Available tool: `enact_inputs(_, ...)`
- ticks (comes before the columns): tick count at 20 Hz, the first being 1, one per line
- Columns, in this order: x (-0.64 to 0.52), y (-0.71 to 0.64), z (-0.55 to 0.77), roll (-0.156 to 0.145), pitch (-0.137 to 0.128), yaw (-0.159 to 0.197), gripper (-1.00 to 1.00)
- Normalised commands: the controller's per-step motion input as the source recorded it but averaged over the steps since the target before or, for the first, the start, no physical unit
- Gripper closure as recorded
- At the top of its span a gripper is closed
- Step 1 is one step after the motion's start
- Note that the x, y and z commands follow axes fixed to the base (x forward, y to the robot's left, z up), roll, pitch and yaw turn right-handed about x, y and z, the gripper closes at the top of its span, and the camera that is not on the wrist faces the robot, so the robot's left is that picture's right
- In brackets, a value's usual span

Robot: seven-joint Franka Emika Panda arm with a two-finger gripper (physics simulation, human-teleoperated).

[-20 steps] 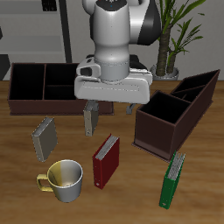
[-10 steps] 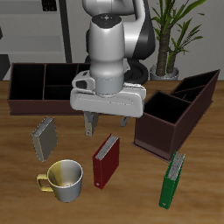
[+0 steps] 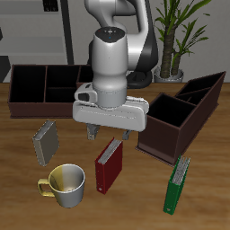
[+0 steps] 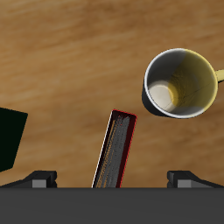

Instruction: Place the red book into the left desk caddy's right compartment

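From the front-and-above view, the jaws of the gripper [image 3: 109,133] hang spread apart above the wooden counter [image 3: 18,198], holding nothing, with the two fingers straddling the space just above the upper end of the red book [image 3: 109,164]. That book stands on edge near the centre of the frame, below the gripper, its pale page edge showing along one side. The left desk caddy [image 3: 182,115] sits square at the upper left of the frame, and its right compartment [image 3: 167,115] is the section at its right end, partly hidden behind the arm. Another brown caddy [image 3: 43,88] lies diagonally at the right, a grey book [image 3: 46,141] and a yellow-cream mug [image 3: 66,184] are at the lower left, and a green book [image 3: 178,184] stands at the lower right. In the wrist view, the red book [image 4: 116,149] stands between the two fingertips [image 4: 40,178], untouched, with the mug [image 4: 181,82] beside it.
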Motion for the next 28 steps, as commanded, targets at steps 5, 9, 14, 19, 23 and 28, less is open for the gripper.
enact_inputs(5, 0.12, -0.13, -0.23, -0.023, 0.013, -0.034, -1.0)
enact_inputs(9, 0.07, 0.06, -0.13, 0.008, 0.008, -0.02, -1.0)
enact_inputs(14, 0.12, 0.08, -0.28, -0.001, 0.028, -0.032, -1.0)
enact_inputs(19, 0.08, -0.02, -0.3, -0.013, 0.041, -0.031, -1.0)
enact_inputs(23, 0.03, 0.01, -0.29, -0.002, 0.049, 0.009, -1.0)
enact_inputs(28, 0.0, 0.0, -0.18, 0.007, 0.029, -0.027, 1.0)
